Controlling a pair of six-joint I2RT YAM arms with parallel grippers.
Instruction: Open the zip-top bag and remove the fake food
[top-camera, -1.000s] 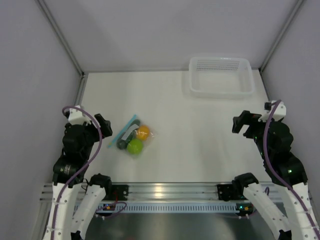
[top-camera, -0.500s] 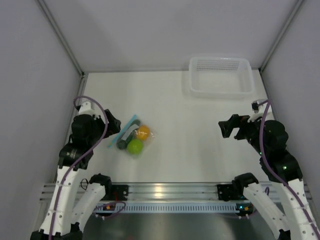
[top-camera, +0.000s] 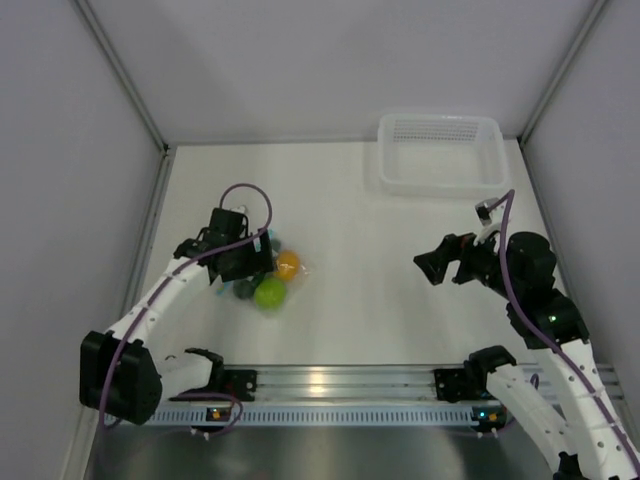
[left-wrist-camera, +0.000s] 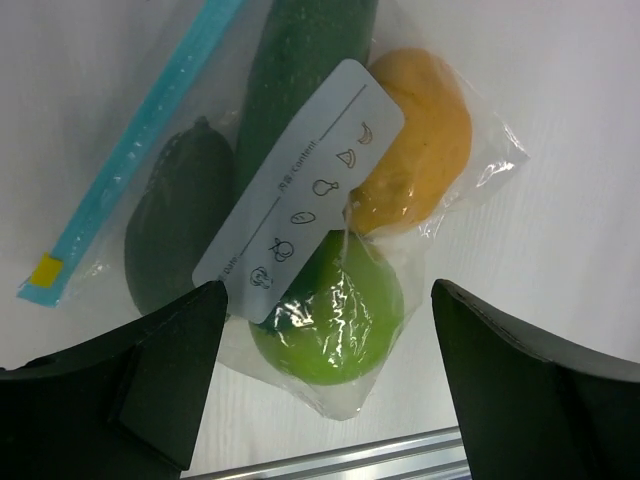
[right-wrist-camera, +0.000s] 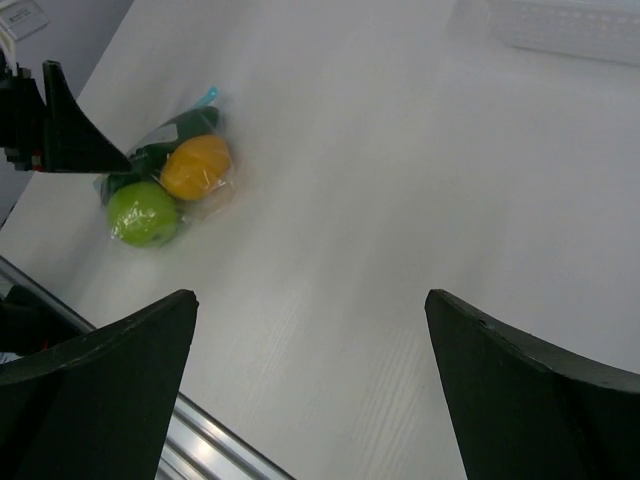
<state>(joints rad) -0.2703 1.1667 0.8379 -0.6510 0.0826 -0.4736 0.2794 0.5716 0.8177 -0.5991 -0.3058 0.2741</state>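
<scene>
The zip-top bag lies shut on the white table, left of centre, its light blue zip strip along the left edge. Inside it are the orange fruit, lime-green ball, dark green oval and long cucumber, under a white label. My left gripper hovers just above the bag, open wide, with the lime ball between its fingers. My right gripper is open and empty above bare table right of centre. The bag also shows in the right wrist view.
A white mesh basket stands at the back right; it also shows in the right wrist view. The metal rail runs along the table's near edge. Grey walls close in the sides and back.
My left arm has swung out from the left edge to over the bag. My right arm has moved left towards the table's middle. The bag has not moved.
</scene>
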